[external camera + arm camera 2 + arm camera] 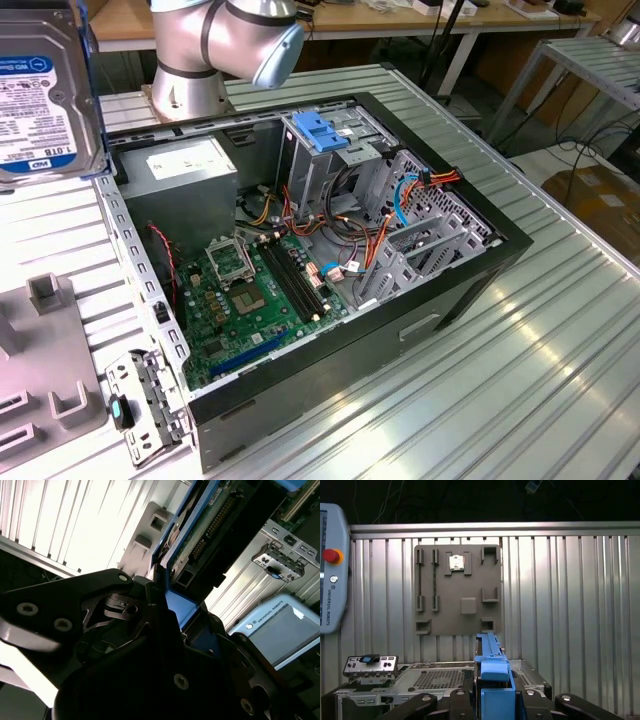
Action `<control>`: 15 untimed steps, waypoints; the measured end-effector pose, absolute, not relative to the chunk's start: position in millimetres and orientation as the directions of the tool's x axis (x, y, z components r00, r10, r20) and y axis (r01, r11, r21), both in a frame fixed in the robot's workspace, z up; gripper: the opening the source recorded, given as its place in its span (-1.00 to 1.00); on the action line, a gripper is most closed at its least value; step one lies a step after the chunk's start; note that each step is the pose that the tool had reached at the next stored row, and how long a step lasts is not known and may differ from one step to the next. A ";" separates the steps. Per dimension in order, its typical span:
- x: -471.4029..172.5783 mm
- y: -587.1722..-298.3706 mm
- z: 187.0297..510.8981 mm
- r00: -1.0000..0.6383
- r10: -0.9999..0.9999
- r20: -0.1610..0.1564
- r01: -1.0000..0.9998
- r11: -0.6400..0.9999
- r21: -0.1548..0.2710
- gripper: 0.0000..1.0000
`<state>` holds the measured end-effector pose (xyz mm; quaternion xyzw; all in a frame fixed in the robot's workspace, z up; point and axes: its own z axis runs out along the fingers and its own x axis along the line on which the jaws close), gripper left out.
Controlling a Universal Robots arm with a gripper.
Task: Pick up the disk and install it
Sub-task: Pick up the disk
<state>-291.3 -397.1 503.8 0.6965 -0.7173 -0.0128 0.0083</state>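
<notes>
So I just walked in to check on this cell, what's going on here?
The arm's pincer is shut on the disk, gripping it by its blue side rails. In the exterior view it holds the disk up at the left, above the table. The open computer case lies on its side on the table, motherboard and cables exposed. The disk is picked up but not yet in the case.
</notes>
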 end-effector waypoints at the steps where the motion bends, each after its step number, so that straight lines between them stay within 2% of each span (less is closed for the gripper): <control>1: -288.6 -397.4 503.8 -0.029 -1.000 -0.006 -0.999 0.029 0.030 -0.25; 15: -240.7 -398.0 503.8 -0.029 -1.000 -0.006 -0.999 0.029 0.030 -0.25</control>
